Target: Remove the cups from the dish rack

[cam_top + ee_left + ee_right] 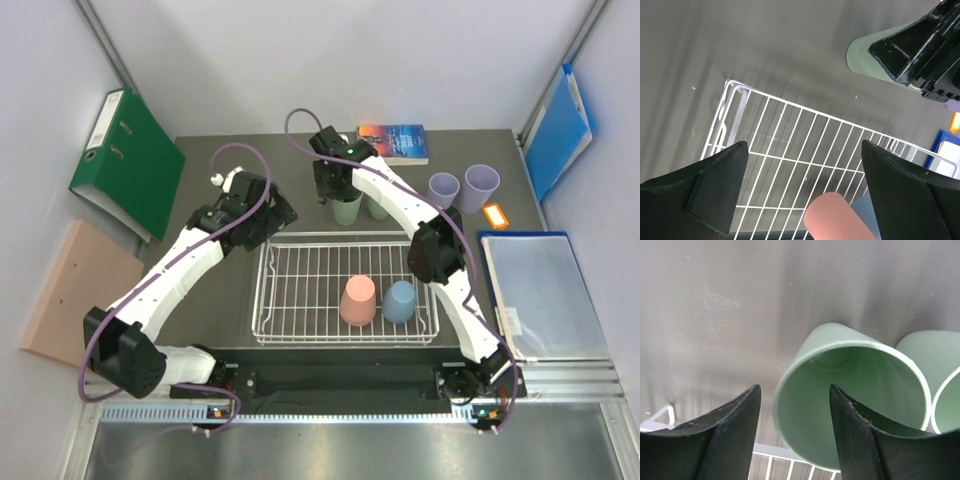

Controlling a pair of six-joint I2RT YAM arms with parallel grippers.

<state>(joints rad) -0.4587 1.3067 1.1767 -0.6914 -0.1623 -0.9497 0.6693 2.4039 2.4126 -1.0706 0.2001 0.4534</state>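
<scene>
The white wire dish rack [262, 290] holds a salmon pink cup [358, 300] and a light blue cup [400, 301], both upside down. Two light green cups [347, 209] [378, 208] stand upright just behind the rack, and two lavender cups [443, 188] [481, 185] stand further right. My right gripper [795, 388] is open astride the left wall of the left green cup [850, 390], one finger inside and one outside. My left gripper [804, 145] is open and empty above the rack's far left corner [732, 87], with the pink cup [837, 220] off to the right and nearer the front.
A book [393, 143] lies at the back, behind the green cups. A green binder [128, 160] and a wooden board [70, 290] are on the left. A blue folder [560, 130], an orange tag [495, 215] and a clear folder [545, 290] are on the right.
</scene>
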